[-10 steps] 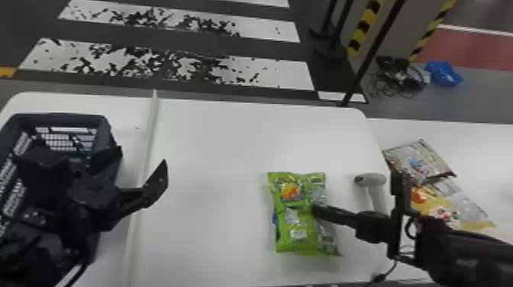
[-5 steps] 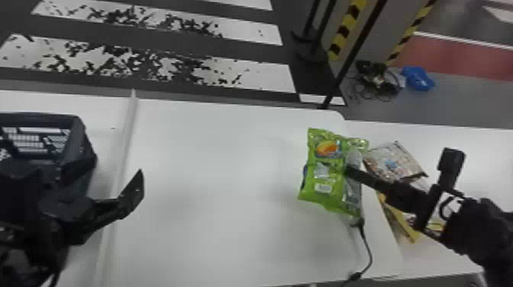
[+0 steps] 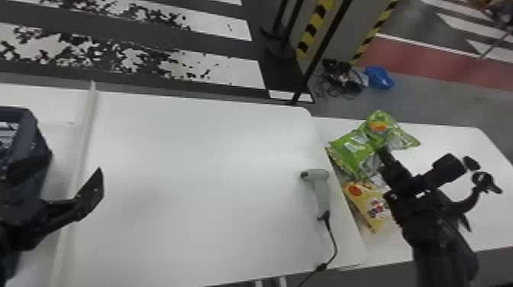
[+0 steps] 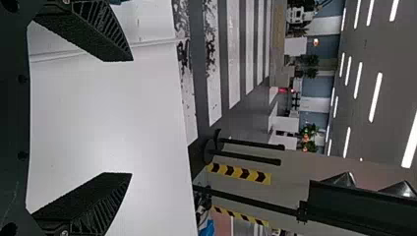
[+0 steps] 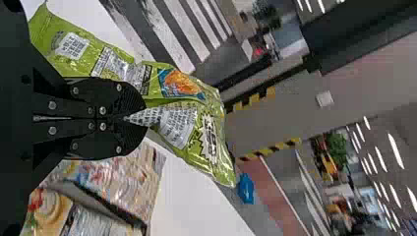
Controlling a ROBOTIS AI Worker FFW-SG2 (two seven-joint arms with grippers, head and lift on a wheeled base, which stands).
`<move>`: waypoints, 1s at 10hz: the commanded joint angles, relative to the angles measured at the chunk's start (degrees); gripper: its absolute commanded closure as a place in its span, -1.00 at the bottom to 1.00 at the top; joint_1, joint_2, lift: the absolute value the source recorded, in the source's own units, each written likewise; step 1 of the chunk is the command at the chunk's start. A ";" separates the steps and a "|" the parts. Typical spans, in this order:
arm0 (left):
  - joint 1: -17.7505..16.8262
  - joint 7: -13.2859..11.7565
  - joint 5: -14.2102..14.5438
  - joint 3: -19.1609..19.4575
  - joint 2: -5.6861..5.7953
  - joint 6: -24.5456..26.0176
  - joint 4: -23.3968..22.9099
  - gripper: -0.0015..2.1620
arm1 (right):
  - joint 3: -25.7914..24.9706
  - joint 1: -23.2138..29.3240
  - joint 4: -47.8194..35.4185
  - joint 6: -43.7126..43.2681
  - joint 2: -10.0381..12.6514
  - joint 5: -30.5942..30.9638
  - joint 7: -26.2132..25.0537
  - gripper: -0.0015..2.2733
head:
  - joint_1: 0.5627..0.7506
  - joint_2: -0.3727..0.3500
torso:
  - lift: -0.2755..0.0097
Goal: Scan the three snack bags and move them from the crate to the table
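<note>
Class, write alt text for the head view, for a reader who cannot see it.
The right gripper pinches a green snack bag above a white table, just beyond a yellow bag. A grey scanner lies to their left; at the left edge are a dark crate and the left arm.

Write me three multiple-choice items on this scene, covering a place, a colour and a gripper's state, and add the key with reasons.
1. Where is the scanner?
A) inside the crate
B) on the white table
C) on the floor

2. What is the main colour of the bag in the right gripper?
A) red
B) blue
C) green

3. How do the left gripper's fingers stand?
A) apart
B) pressed together
C) closed on a bag

1: B, the head view shows it lying there.
2: C, the wrapper around its printed panels is green.
3: A, its wrist view shows a wide gap between them.
</note>
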 commanded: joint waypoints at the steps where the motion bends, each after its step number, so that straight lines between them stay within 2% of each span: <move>1: 0.06 0.00 0.09 0.00 0.13 0.00 0.10 -0.97 | 1.91 -0.76 4.19 -4.71 0.00 0.70 -5.74 0.93 | 0.41 -0.94 | 0.50; 2: 0.06 0.00 0.09 -0.44 0.22 0.00 0.10 -0.97 | 2.52 -1.99 7.27 -5.24 -0.26 0.97 -10.40 0.92 | 0.41 -0.94 | 0.50; 3: -0.02 0.00 0.00 -0.70 0.22 0.00 0.01 -0.97 | 3.31 -2.95 9.99 -4.89 -0.97 1.32 -12.24 0.82 | 0.41 -0.94 | 0.50; 4: -0.20 0.00 -0.26 -1.14 0.22 0.00 0.01 -0.97 | 3.84 -2.87 10.08 -3.31 -1.14 1.93 -13.91 0.47 | 0.41 -0.94 | 0.50; 5: -0.20 0.00 -0.43 -1.58 0.22 0.00 -0.08 -0.97 | 4.37 -1.37 9.03 -2.25 -1.14 1.84 -14.62 -0.39 | 0.41 -0.94 | 0.50; 6: -0.20 0.09 -0.70 -1.84 0.22 0.53 -0.26 -0.97 | 4.72 0.65 6.30 -1.37 -1.14 1.32 -14.79 -1.00 | 0.41 -0.94 | 0.50; 7: 0.15 0.18 -0.70 -2.11 0.22 0.70 -1.05 -0.97 | 4.54 3.46 1.38 0.56 -1.14 -0.09 -16.73 -0.99 | 0.41 -0.94 | 0.50; 9: 0.68 0.26 -0.79 -2.46 0.22 0.88 -2.54 -0.97 | 4.37 10.41 -11.89 2.49 -0.79 1.58 -24.11 -0.94 | 0.41 -0.94 | 0.50; 10: 0.77 0.35 -0.79 -2.63 0.22 1.76 -2.98 -0.97 | 3.75 14.27 -18.13 2.67 -0.53 1.93 -24.11 -0.94 | 0.41 -0.94 | 0.50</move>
